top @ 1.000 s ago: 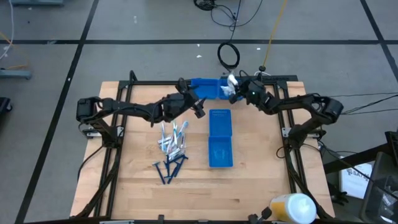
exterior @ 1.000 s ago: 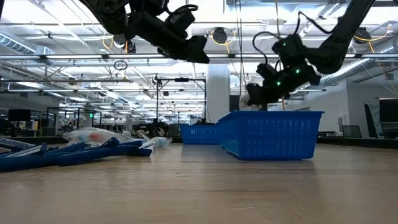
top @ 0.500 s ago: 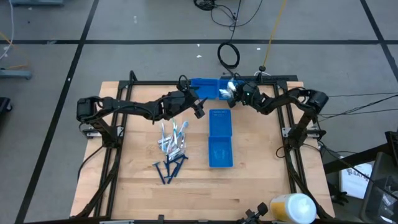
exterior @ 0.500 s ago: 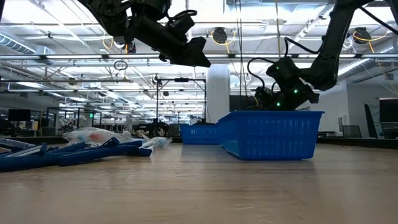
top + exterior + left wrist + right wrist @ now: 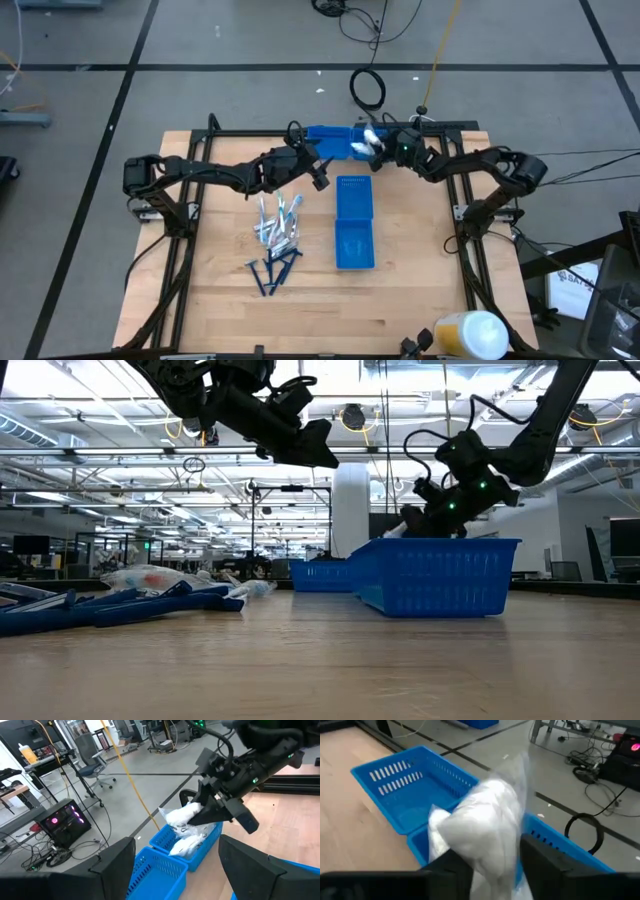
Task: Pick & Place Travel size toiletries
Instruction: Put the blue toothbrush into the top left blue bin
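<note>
Showing only wrist-side: white packet (image 5: 485, 815) between right pincer (image 5: 492, 857) fingers.

wooden table (image 5: 420, 270): toiletries (image 5: 277, 236), blue bins (image 5: 354, 222)

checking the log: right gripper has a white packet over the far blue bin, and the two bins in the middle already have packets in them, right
One thing is off: the two bins in the middle hold nothing, as the high view shows. The right gripper does have a white packet over the far blue bin, and that far bin holds a packet already.

Four blue bins (image 5: 354, 221), two white packets (image 5: 186, 813) (one above the other), one heap of toiletries (image 5: 277, 232).
</note>
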Controlling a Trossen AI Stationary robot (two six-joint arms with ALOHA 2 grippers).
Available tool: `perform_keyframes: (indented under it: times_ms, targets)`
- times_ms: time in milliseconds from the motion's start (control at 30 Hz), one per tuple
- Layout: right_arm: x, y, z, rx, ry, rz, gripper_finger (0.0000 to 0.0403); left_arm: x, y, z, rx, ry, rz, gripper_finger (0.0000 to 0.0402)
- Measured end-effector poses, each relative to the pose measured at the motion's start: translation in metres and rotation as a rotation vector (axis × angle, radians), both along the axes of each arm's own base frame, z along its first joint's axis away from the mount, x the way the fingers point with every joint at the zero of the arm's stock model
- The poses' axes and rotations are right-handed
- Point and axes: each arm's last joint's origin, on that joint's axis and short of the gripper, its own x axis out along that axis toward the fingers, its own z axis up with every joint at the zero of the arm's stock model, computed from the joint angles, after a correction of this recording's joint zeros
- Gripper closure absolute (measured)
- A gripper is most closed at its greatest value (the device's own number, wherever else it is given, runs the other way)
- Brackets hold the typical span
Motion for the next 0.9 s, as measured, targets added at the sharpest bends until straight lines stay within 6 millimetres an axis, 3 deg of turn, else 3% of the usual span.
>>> perform_keyframes:
  times_ms: [200,367,500,700,900]
  targets:
    - [-0.002,-0.001,0.0,-0.002,0.017,-0.054,0.0175,0.0,0.0,-0.001,-0.012,0.006,0.002,0.0121]
    - [0.0,0.002,0.003,0.002,-0.011,-0.078,0.0136,-0.001,0.0,-0.005,-0.034,0.041,0.006,0.0121]
    - [0.001,0.008,0.019,-0.011,-0.084,-0.023,0.0124,-0.003,-0.001,-0.012,-0.048,0.111,0.008,0.0121]
    - [-0.002,0.029,0.06,-0.062,-0.238,0.191,0.0124,-0.009,-0.003,-0.026,-0.126,0.239,0.035,0.0121]
    - [-0.001,0.06,0.085,-0.067,-0.301,0.391,0.0132,-0.025,-0.012,-0.05,-0.386,0.434,0.006,0.0121]
